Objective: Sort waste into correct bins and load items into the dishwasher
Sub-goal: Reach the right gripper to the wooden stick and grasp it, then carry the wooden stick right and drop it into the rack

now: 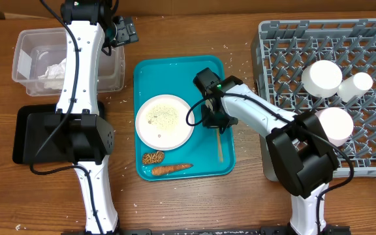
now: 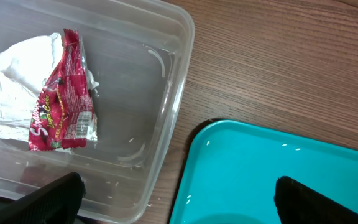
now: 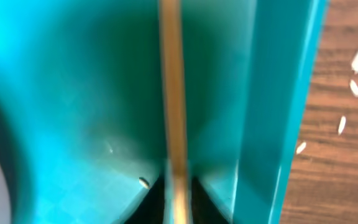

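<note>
On the teal tray, my right gripper is shut on the thin wooden chopsticks. In the right wrist view the chopsticks run straight up from between the closed jaws of the right gripper. The white plate with loose rice lies left of it. A carrot and a brown food piece lie at the tray's front. My left gripper hangs open beside the clear tub, holding nothing. The tub holds napkins and the red-and-white wrapper.
The grey dish rack at the right holds two white bowls and a small cup. The black tray lies in front of the tub. Rice grains are scattered on the wood beside the teal tray.
</note>
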